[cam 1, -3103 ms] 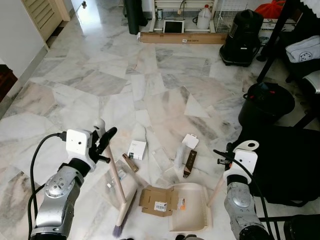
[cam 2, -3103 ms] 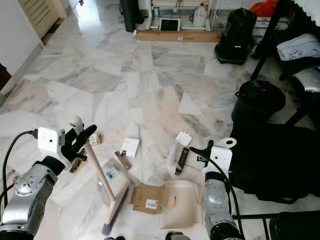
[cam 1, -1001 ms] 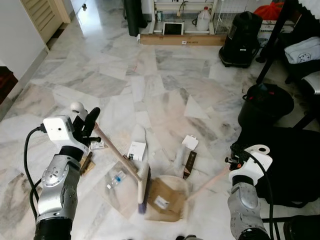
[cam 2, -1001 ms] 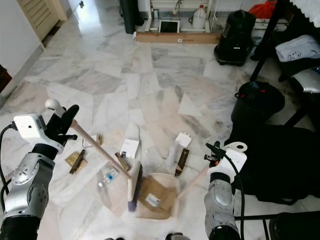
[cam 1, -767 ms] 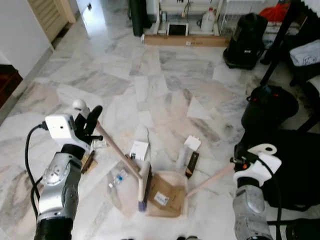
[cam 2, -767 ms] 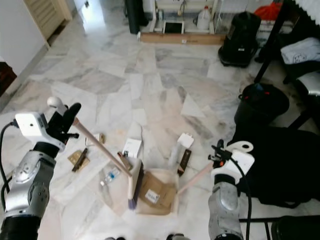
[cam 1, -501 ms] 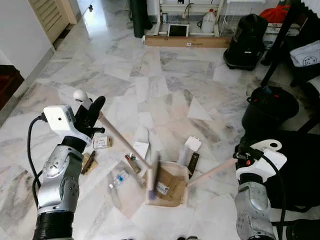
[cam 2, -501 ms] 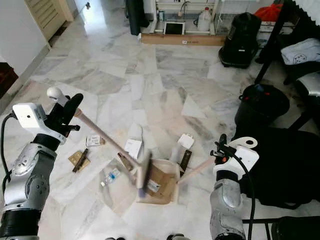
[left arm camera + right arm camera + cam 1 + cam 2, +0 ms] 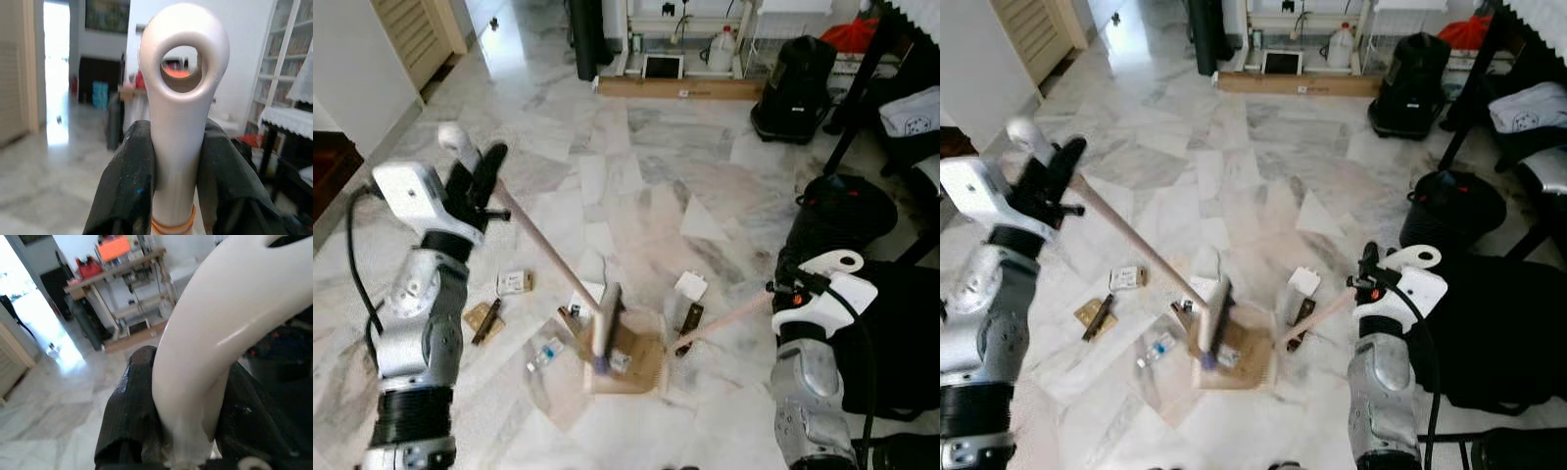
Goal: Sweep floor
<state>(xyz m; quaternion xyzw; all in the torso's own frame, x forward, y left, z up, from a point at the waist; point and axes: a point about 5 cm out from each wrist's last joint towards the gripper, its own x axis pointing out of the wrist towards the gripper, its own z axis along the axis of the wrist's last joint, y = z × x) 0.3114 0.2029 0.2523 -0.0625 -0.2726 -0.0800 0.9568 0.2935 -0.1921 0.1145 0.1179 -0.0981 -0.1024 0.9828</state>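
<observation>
Marble floor (image 9: pixel 636 176) litter is being gathered: the left pincer (image 9: pixel 475 181) pinches the long pale wooden broom (image 9: pixel 604 328), bristles resting on the beige plastic dustpan (image 9: pixel 641 364), whose handle the right pincer (image 9: pixel 795 286) clamps to brace it.

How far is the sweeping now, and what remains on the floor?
Done: the cardboard piece lies on the dustpan. In hand: left claw holds the broom, right claw the dustpan's handle. Left: small box, white packet and other scraps.
</observation>
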